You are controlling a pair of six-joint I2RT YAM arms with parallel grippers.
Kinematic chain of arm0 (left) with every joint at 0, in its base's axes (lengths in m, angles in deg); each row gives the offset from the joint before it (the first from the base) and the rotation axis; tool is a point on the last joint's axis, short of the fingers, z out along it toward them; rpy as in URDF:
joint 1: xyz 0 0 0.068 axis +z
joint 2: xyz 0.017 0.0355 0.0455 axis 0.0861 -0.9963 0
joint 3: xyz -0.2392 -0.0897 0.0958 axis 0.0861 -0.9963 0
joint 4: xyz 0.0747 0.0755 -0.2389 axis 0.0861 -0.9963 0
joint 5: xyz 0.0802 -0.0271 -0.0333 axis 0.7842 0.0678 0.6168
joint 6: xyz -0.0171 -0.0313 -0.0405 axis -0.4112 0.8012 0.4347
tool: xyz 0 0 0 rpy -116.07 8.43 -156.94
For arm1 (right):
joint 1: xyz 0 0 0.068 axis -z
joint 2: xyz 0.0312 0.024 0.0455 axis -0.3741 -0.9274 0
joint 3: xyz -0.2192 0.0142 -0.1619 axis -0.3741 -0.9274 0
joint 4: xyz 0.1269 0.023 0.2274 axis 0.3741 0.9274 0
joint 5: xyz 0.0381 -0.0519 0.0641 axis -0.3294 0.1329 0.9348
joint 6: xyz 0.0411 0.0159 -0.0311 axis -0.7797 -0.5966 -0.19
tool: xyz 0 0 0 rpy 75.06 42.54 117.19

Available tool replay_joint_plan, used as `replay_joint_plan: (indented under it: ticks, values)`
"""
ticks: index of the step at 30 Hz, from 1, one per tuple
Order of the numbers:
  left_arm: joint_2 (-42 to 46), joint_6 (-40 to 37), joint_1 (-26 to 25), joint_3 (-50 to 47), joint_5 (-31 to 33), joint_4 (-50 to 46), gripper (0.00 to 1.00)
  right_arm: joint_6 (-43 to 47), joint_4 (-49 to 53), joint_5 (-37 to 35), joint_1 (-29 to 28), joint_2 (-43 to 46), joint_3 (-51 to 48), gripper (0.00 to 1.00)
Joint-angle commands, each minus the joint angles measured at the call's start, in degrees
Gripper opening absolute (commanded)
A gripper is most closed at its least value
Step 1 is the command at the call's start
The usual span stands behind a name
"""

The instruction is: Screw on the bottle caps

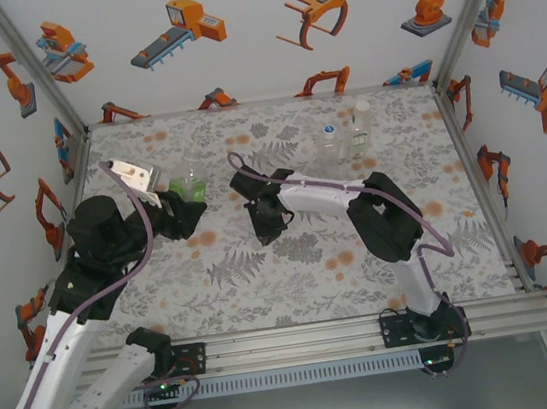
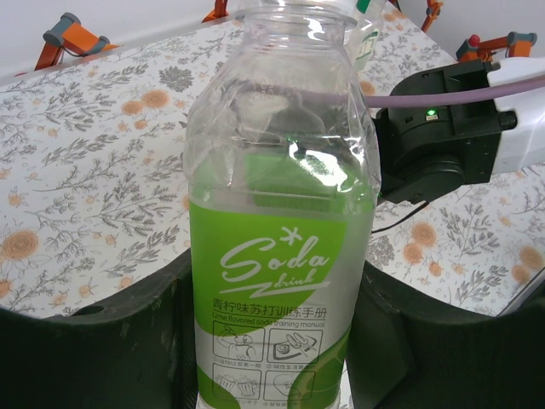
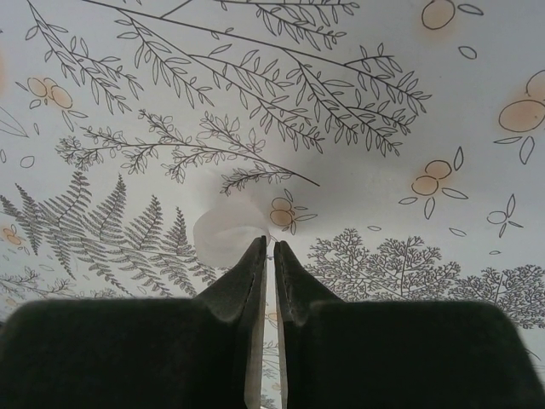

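**Item 1, green bottle (image 2: 281, 170).** Held at the left of the desk (image 1: 264, 286), roughly upright, neck open and wearing no cap. The left hand (image 2: 277, 290) is clamping it at the label, a finger on each side. Whether its base is touching the desk cannot be told.

**Item 2, cap (image 3: 223, 237).** White, lying on the desk near the middle, to the right of the green bottle and apart from it. The right hand (image 3: 266, 247) is pointing down at it, its fingers pressed almost together with a thin slit between them. The cap is sitting at the tips, mostly to one side of the slit. Whether the tips are nipping its rim cannot be told.

**Item 3, clear bottles (image 1: 329, 142).** Two, standing close together at the far right, well apart from both hands. They are too small to tell whether they are capped.

**Hazards, as judged:**
- The cap is sitting off-centre, so the tips are likely closing on nothing, or flicking it across the slick print.
- A grip on the rim alone is likely to tip the cap, leaving it crooked for the neck and inviting cross-threading.
- The thin-walled bottle may be twisting or buckling in the left hand once turning starts.
- The right arm is working close to the green bottle, so a wide swing could be knocking it.
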Motion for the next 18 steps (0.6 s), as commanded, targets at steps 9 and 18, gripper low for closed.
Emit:
replay_joint_plan:
  ticks: [9,18]
  values:
    - [0.0,0.0,0.6,0.2,-2.1,2.9,0.15,0.4,0.6,-0.7,-0.2,-2.9,2.1,0.13]
    - [0.2,0.1,0.8,0.0,-2.5,3.0,0.14,0.2,-0.2,-1.4,-0.1,-3.2,0.3,0.06]
